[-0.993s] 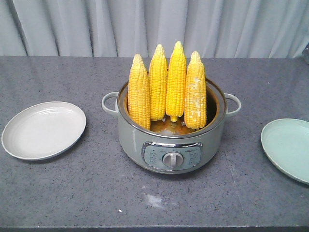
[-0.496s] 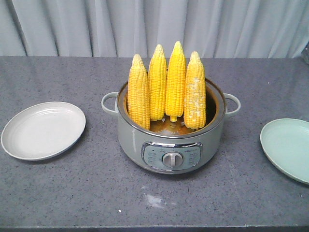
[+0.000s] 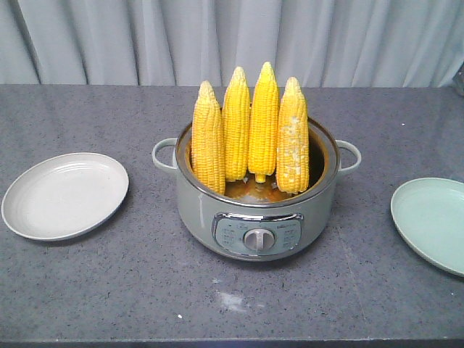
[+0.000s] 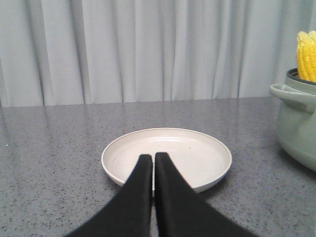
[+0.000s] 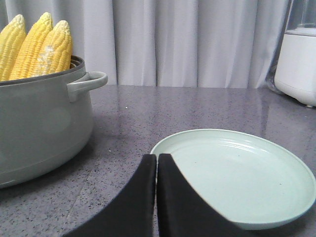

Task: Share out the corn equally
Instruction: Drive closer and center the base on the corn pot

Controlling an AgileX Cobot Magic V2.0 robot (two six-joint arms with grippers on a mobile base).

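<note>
Several corn cobs [image 3: 250, 127] stand upright, tips up, in a grey-green electric pot [image 3: 257, 210] at the table's middle; the rightmost cob [image 3: 293, 138] is paler with whitish patches. An empty white plate [image 3: 65, 194] lies to the pot's left and an empty pale green plate [image 3: 433, 221] to its right. My left gripper [image 4: 153, 157] is shut and empty, its tips short of the white plate [image 4: 167, 158] on the near side. Shut and empty too, my right gripper [image 5: 157, 157] is held back short of the green plate [image 5: 237, 173] on the near side. The corn [image 5: 37, 47] shows at upper left there.
The pot has side handles [image 3: 165, 154] and a front control dial [image 3: 257, 239]. A white appliance [image 5: 298, 54] stands at the far right near the curtain. Grey speckled tabletop runs to its front edge [image 3: 232, 341].
</note>
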